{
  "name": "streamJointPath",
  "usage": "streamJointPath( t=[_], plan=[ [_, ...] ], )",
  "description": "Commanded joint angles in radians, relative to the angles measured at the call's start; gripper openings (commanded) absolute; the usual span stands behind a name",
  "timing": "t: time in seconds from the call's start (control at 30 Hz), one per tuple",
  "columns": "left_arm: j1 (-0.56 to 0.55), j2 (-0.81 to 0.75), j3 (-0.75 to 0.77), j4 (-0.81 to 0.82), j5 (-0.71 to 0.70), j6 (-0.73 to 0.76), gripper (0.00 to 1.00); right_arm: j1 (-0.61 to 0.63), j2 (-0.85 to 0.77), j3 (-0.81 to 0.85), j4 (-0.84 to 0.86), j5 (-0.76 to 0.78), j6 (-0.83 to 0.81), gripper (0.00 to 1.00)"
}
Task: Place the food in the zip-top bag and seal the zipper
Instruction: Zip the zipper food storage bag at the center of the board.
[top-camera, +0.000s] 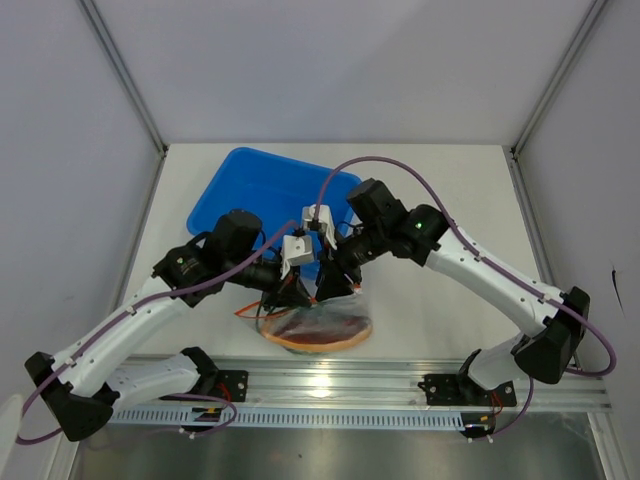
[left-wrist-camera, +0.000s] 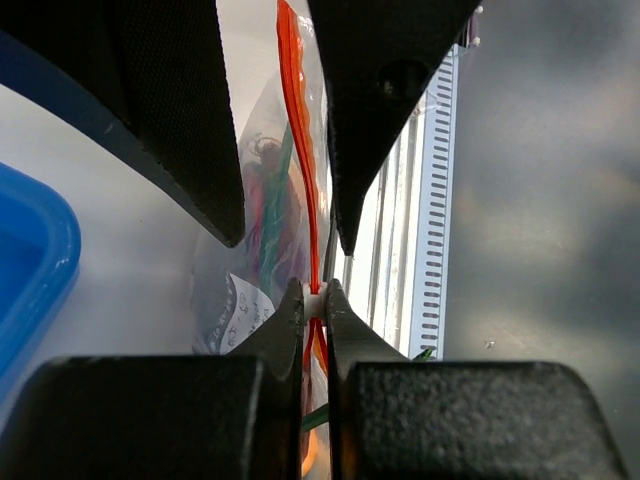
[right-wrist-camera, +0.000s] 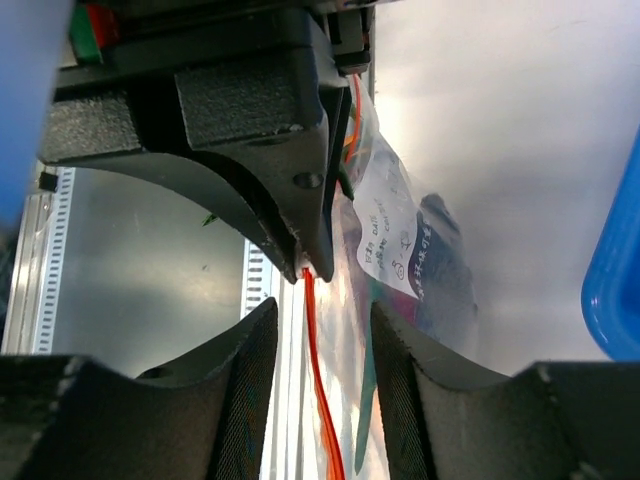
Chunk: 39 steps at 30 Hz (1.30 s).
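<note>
Your left gripper (left-wrist-camera: 314, 322): jaws clamped on the zipper (left-wrist-camera: 298, 150) partway along, anchoring it.
Your right gripper (right-wrist-camera: 318, 392): jaws apart astride the zipper, likely for sealing.

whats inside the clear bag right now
Through the zip-top bag, a purple-red and orange slice and green pieces show. Its white label and crinkled plastic hide anything else inside.

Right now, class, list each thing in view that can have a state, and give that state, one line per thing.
zipper, pinched partway along; sealed or not, cannot tell
left tool, shut on the zipper
right tool, open, straddling the zipper without touching it
zip-top bag, held by its mouth edge
food, inside the bag
blue tray, lying flat, open side up
</note>
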Motion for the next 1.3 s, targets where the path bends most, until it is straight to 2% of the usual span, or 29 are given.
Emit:
streamJointPath(
  t=[0.0, 0.13, 0.4, 0.7, 0.87, 1.03, 1.23, 1.27],
  plan=[
    [0.002, -0.027, 0.008, 0.120, 0.027, -0.014, 0.00, 0.034, -0.040, -0.075, 0.024, -0.002, 0.032, 0.45],
    [0.002, -0.043, -0.007, 0.144, 0.018, -0.023, 0.00, 0.035, -0.079, -0.136, 0.070, 0.018, 0.058, 0.42],
    [0.002, -0.077, -0.039, 0.183, 0.006, -0.034, 0.01, 0.029, -0.117, -0.189, 0.107, 0.032, 0.075, 0.43],
    [0.002, -0.135, -0.096, 0.252, 0.003, -0.039, 0.00, 0.009, -0.172, -0.224, 0.141, 0.093, 0.083, 0.54],
    [0.002, -0.135, -0.107, 0.255, 0.012, -0.037, 0.00, -0.003, -0.182, -0.232, 0.145, 0.075, 0.083, 0.55],
    [0.002, -0.127, -0.104, 0.263, 0.027, -0.040, 0.00, 0.000, -0.152, -0.201, 0.141, 0.062, 0.081, 0.52],
    [0.002, -0.127, -0.102, 0.266, 0.027, -0.040, 0.00, 0.021, -0.082, -0.147, 0.102, 0.065, 0.063, 0.40],
    [0.002, -0.127, -0.099, 0.264, 0.029, -0.042, 0.00, 0.021, -0.076, -0.144, 0.101, 0.065, 0.063, 0.35]
  ],
)
